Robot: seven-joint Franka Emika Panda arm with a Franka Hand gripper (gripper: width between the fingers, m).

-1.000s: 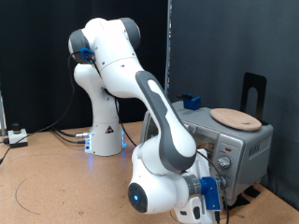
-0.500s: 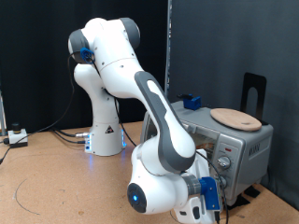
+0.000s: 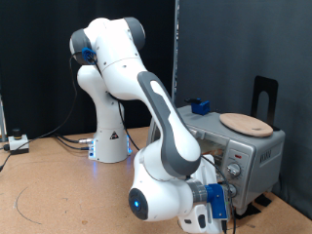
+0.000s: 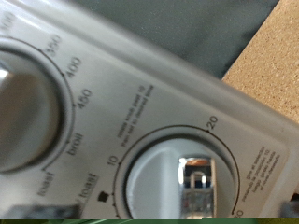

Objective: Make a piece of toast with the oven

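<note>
Exterior cam sits raised above the table, oven [image 3: 237,146] around 4 o'clock; wrist cam's jammed right against its knob panel [image 4: 177,131].

Setting: a robotics lab or test bench, not a home kitchen.
Backdrop: black curtains [image 3: 224,49] enclose the scene.
Surface: a bare cork-brown tabletop [image 3: 49,185], with loose cables [image 3: 68,141] trailing across it.
Equipment: a white robot arm [image 3: 127,88] mounted beside a lone toaster oven [image 3: 244,146].
</note>
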